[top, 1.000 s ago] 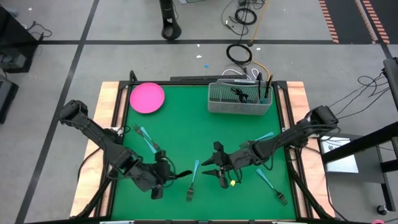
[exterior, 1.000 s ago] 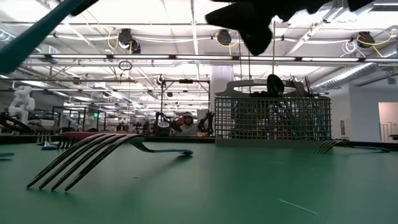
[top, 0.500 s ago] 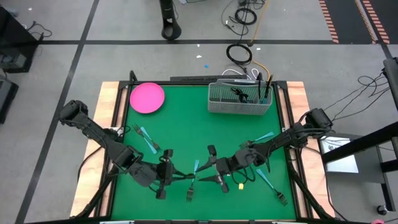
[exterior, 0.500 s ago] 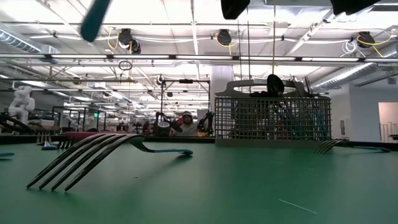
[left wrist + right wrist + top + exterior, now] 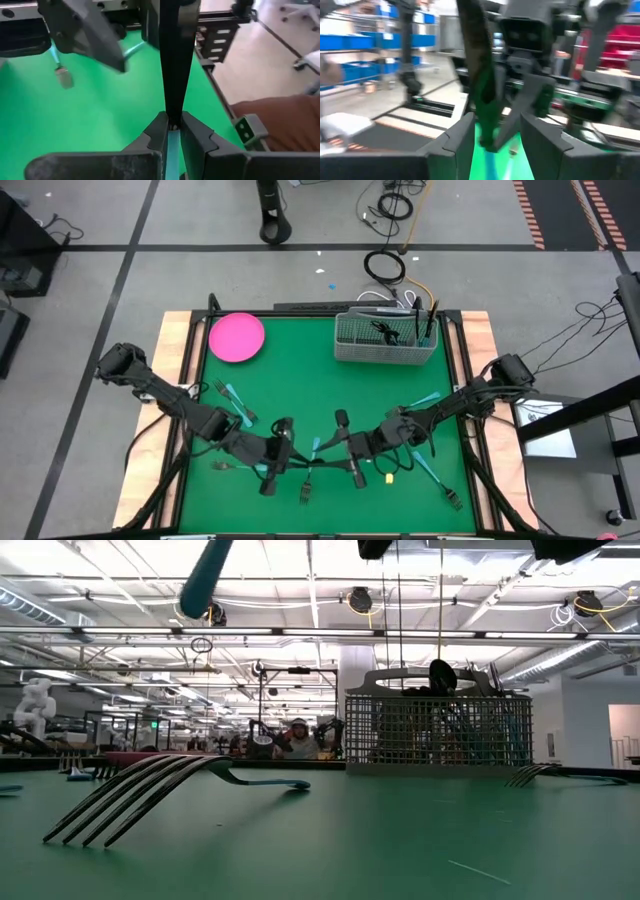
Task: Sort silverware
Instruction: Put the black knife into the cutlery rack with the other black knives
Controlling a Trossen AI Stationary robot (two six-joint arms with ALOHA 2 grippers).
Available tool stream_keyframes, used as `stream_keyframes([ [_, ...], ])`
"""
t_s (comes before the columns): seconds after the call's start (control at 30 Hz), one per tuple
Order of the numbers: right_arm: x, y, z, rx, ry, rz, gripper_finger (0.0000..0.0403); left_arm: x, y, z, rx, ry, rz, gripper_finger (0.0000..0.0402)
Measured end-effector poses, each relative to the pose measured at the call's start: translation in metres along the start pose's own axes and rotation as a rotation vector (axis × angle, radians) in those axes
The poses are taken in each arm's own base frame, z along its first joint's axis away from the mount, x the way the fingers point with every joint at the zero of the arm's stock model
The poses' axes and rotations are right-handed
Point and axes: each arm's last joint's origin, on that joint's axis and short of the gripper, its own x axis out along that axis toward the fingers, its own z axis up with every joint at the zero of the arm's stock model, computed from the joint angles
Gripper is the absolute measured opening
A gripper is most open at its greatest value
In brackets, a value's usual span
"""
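Observation:
My left gripper (image 5: pixel 287 456) (image 5: pixel 172 131) is shut on a utensil with a light blue handle and a long flat dark head (image 5: pixel 175 65), like a knife blade. It is held in the air near the table's near edge. My right gripper (image 5: pixel 345 448) (image 5: pixel 492 137) faces it, open, with one finger on either side of the dark head (image 5: pixel 481 85); I see no touch. In the low view the blue handle (image 5: pixel 206 576) slants near the top. More silverware lies flat on the green mat: forks (image 5: pixel 232 402), (image 5: pixel 309 472), (image 5: pixel 437 472). My left gripper pinches the utensil's light blue handle (image 5: pixel 172 142) between its two fingers. It comes at a slant from the table's left, and the fingers lie along the utensil. The utensil is lifted clear of the mat, and its dark head points up.
A gray wire mesh basket (image 5: pixel 385 340) holding several utensils stands at the far edge, right of the middle. A round pink plate (image 5: pixel 237 337) sits at the far left corner. Another utensil (image 5: pixel 426 398) and a small yellow thing (image 5: pixel 388 477) lie near my right arm.
My left gripper has moved toward the table's right, toward my right gripper, carrying the utensil with it. In the low view the blue handle has swung rightward along the top. My right gripper has risen and shifted slightly left.

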Motion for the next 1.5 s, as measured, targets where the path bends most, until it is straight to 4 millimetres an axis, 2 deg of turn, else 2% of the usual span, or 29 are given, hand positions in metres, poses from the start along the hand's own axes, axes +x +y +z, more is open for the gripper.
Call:
stream_keyframes([
  [0.13,0.000,0.003,0.001,-0.026,-0.011,0.116,0.0144,0.001,0.004,0.005,0.014,-0.023,-0.100,0.0040],
  [0.27,0.000,0.003,0.003,-0.085,-0.042,0.130,0.0144,0.003,0.010,0.011,0.015,-0.062,-0.200,0.0040],
  [0.57,0.000,-0.001,0.008,-0.159,-0.103,0.136,0.0144,0.005,0.027,0.016,-0.007,-0.081,-0.235,0.0040],
  [0.67,0.000,-0.005,0.010,-0.169,-0.127,0.185,0.0144,0.006,0.032,0.017,-0.014,-0.085,-0.258,0.0040],
  [0.9,0.014,-0.015,0.029,-0.177,-0.155,0.264,0.0140,0.010,0.043,0.020,-0.049,-0.113,-0.319,0.0040],
  [1.0,0.016,-0.017,0.033,-0.182,-0.147,0.279,0.0113,0.010,0.044,0.019,-0.049,-0.104,-0.334,0.0040],
  [1.17,0.016,-0.015,0.031,-0.215,-0.133,0.317,0.0016,0.010,0.042,0.019,-0.045,-0.101,-0.361,0.0040],
  [1.33,0.016,-0.016,0.031,-0.200,-0.130,0.327,0.0002,0.010,0.043,0.019,-0.038,-0.097,-0.352,0.0049],
  [1.5,0.017,-0.018,0.027,-0.149,-0.088,0.325,0.0001,0.008,0.047,0.015,-0.001,-0.050,-0.294,0.0101],
])
